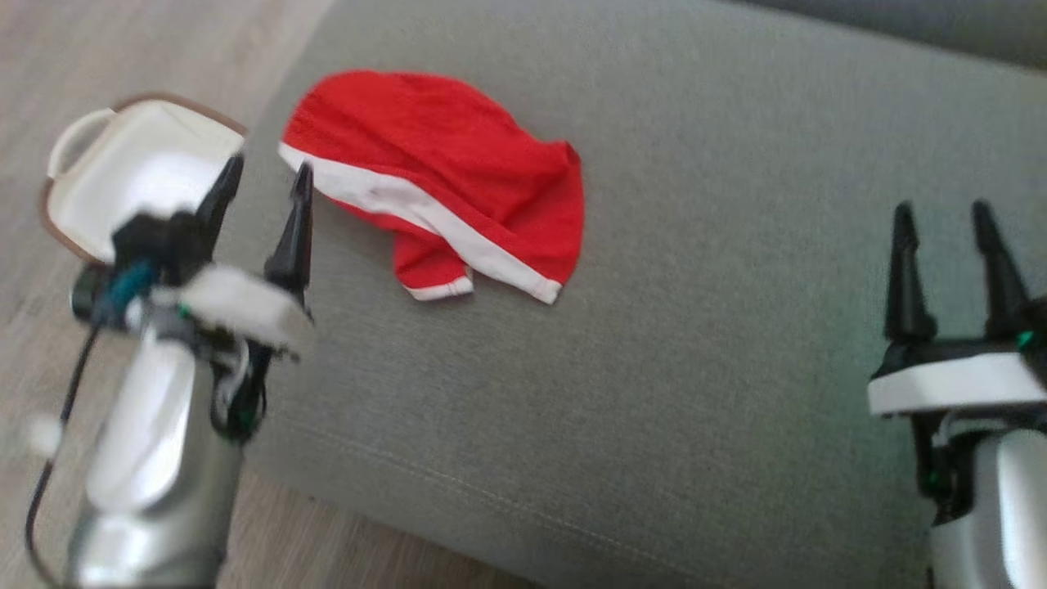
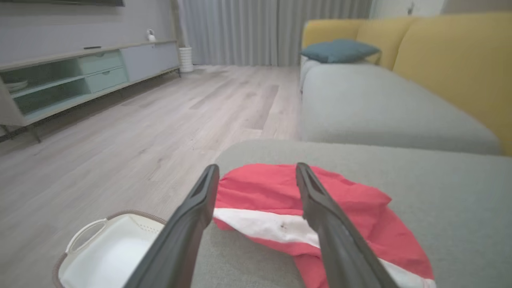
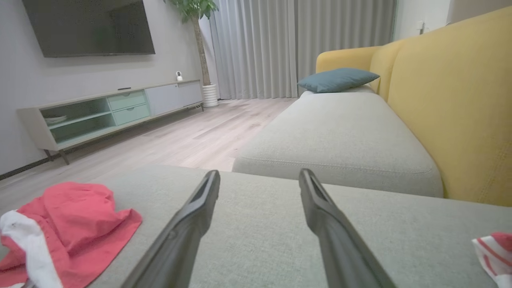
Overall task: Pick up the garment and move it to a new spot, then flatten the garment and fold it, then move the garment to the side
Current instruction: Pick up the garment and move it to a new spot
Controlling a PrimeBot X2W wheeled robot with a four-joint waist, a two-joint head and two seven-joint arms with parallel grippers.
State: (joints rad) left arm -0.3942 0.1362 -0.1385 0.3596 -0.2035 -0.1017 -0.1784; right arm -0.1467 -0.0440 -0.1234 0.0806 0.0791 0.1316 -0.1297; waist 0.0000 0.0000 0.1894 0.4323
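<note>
Both spread: left pincer (image 1: 268, 164), right pincer (image 1: 941, 207) | garment (image 1: 458, 164) on sofa (image 1: 654, 368) | basket (image 1: 151, 159) on floor (image 1: 49, 49)

Pale wood floor (image 2: 140, 132), grey curtains (image 3: 280, 48), yellow-backed sofa (image 3: 452, 100) — teal cushion (image 3: 338, 79), wall-mounted TV (image 3: 92, 26), low media console (image 3: 108, 112)

The left gripper (image 1: 268, 164) was at the lower left, its 2 jaws apart and pointing up. The right gripper (image 1: 941, 207), at the lower right, was equally spread.
</note>
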